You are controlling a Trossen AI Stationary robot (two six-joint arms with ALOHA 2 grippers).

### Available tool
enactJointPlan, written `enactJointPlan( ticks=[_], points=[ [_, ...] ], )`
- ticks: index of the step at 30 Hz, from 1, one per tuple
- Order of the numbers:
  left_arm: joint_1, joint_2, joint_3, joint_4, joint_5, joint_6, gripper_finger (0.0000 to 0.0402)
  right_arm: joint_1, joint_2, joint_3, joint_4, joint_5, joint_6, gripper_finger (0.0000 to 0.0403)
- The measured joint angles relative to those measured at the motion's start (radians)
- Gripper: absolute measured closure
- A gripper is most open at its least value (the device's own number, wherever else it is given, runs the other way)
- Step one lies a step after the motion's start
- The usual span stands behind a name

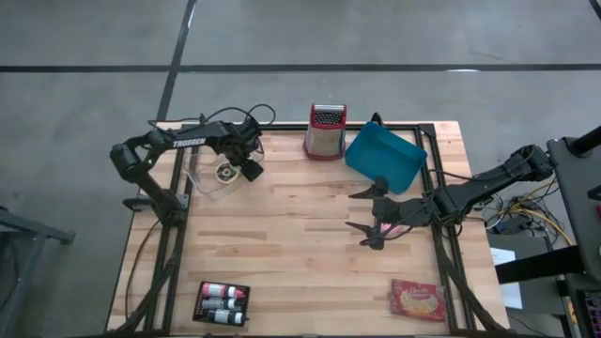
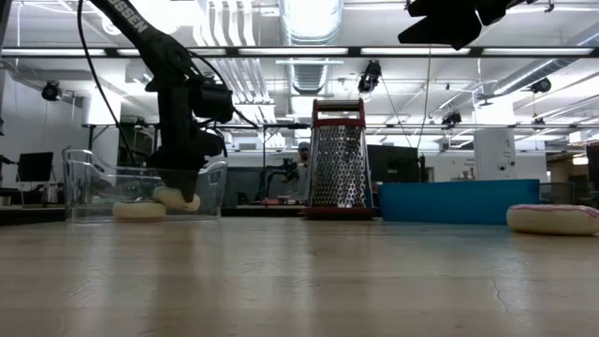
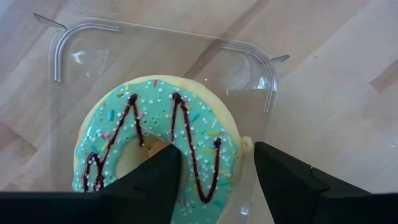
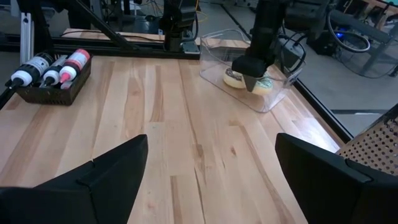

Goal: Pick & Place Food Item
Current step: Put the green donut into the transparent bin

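1. Teal-iced doughnut (image 3: 165, 140) is straddled by the left tool (image 3: 214, 163), fingers apart, inside the clear container (image 3: 161, 43) near the surface's left edge.
2. Lifting and placing are judged done.
3. Right tool (image 1: 376, 214) is held open mid-surface.

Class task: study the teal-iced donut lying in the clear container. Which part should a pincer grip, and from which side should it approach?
Grip the ring of the teal-iced donut across its width, one finger in the centre hole and one outside the rim, coming from straight above. It lies tilted in the clear container, whose walls block side approaches. The left pincer already straddles the ring this way.
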Motion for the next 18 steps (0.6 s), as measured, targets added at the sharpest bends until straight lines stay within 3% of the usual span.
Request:
enactJointPlan(
  ticks=[9,18],
  points=[
    [0.000,-0.004,0.000,-0.010,-0.001,0.007,0.0190,0.000,0.000,0.000,0.000,0.000,0.001,0.0062],
    [0.000,-0.105,0.035,-0.076,-0.033,0.027,0.0190,-0.001,0.000,0.000,0.000,0.000,0.001,0.0053]
  ],
)
